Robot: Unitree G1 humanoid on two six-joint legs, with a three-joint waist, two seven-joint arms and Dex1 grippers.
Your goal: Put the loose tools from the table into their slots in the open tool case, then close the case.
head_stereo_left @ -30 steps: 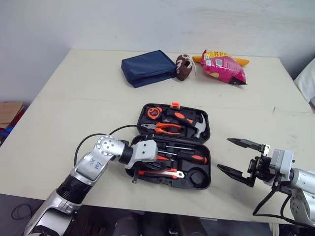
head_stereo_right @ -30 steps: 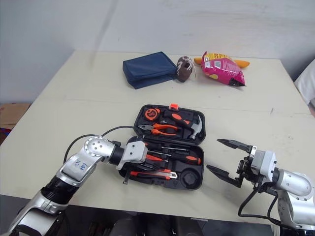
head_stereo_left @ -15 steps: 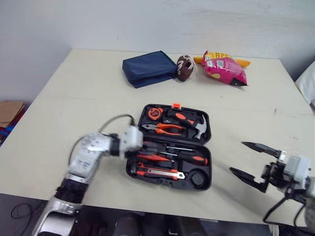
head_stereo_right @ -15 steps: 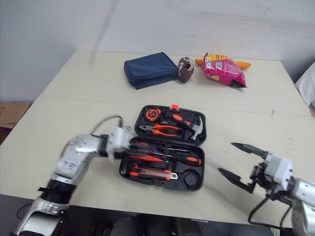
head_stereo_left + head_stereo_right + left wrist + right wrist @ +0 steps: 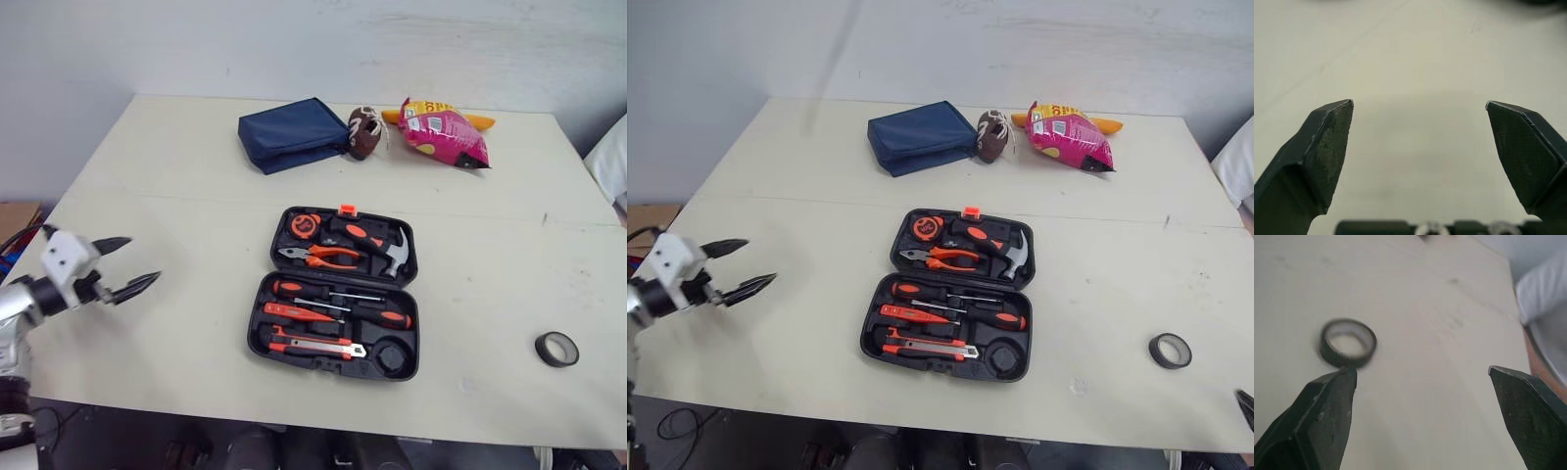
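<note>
Both arms have pulled away from the tool case since a second ago: the left gripper [image 5: 142, 258], which was down over the case's lower half, now hangs over the table's left edge, and the right gripper [image 5: 1421, 368] has left its spot just right of the case, where a roll of black tape [image 5: 556, 362] now lies.

The pale table [image 5: 196, 196] carries the open tool case [image 5: 404, 343] near its middle. The lid half holds a tape measure [image 5: 307, 224], pliers [image 5: 323, 257] and a hammer [image 5: 387, 250]; the base half holds screwdrivers [image 5: 338, 292] and a utility knife [image 5: 313, 345]. At the far side, well apart from the case, a blue pouch [image 5: 292, 134], a pink snack bag [image 5: 446, 132] and a small brown football [image 5: 363, 132] sit in a row.

The tape roll lies flat near the table's right front, with bare tabletop between it and the case. Each gripper's jaws stand wide apart, gripping nothing; the right one's view looks down on the tape roll.
</note>
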